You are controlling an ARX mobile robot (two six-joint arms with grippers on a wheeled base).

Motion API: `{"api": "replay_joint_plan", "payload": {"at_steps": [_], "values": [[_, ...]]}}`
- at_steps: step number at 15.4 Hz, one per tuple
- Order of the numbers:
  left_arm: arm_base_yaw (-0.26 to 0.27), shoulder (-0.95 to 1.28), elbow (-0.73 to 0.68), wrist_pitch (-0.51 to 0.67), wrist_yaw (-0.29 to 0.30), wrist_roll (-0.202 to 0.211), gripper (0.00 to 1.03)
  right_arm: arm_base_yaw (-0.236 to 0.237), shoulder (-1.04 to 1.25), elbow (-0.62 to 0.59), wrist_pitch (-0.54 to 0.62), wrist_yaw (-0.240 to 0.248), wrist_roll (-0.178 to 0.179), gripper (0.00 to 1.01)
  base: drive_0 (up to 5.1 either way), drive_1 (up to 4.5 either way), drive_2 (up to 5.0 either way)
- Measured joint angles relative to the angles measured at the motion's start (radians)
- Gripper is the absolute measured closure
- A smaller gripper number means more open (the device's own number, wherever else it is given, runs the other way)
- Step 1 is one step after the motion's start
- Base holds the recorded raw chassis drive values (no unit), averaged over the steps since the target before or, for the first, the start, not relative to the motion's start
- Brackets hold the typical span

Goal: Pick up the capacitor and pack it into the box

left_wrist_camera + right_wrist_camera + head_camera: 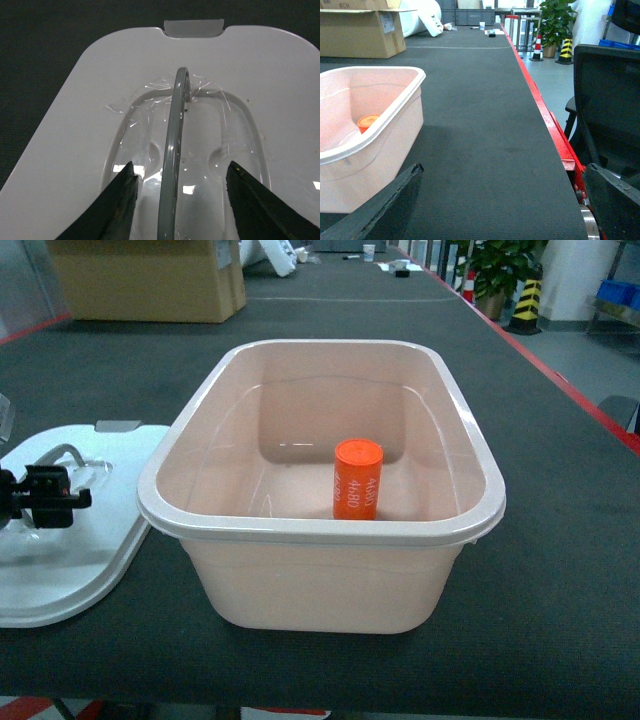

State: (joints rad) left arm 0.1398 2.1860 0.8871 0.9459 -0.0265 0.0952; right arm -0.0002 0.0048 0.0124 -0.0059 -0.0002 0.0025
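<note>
We see the box [320, 525], a pale peach-pink tub with a thick rim, standing on the dark counter [560, 570] close to its near edge, about midway along it. Inside, the orange capacitor [358, 478] stands upright on the bottom of the tub, toward the near wall and slightly right of the middle; digits are printed down its side. In the right wrist view only its orange top shows over the rim.

The white lid [70, 550] lies flat on the counter just left of the box, at the near left corner, its grey handle [172, 150] standing up from a clear recessed centre. Our left tool [182, 200] hangs low over the lid with its two dark fingers [117, 205] spread apart, one on each side of the handle and not touching it.

Our right tool [502, 210] is off to the right of the box, near the counter's red right edge, fingers wide apart and holding nothing.

A brown cardboard carton [150, 278] sits at the far left of the counter.
</note>
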Motion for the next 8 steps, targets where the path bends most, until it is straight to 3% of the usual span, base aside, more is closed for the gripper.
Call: {"api": "replay_joint_plan", "payload": {"at_steps": [5,8], "values": [[0.002,-0.008,-0.012,0.009,0.006,0.024,1.01,0.000,0.000,0.000,0.000,0.000,0.000,0.03,0.0,0.00,0.0],[0.016,-0.149,-0.052,-0.006,0.010,0.002,1.01,0.000,0.000,0.000,0.001,0.000,0.000,0.03,0.0,0.00,0.0]]}}
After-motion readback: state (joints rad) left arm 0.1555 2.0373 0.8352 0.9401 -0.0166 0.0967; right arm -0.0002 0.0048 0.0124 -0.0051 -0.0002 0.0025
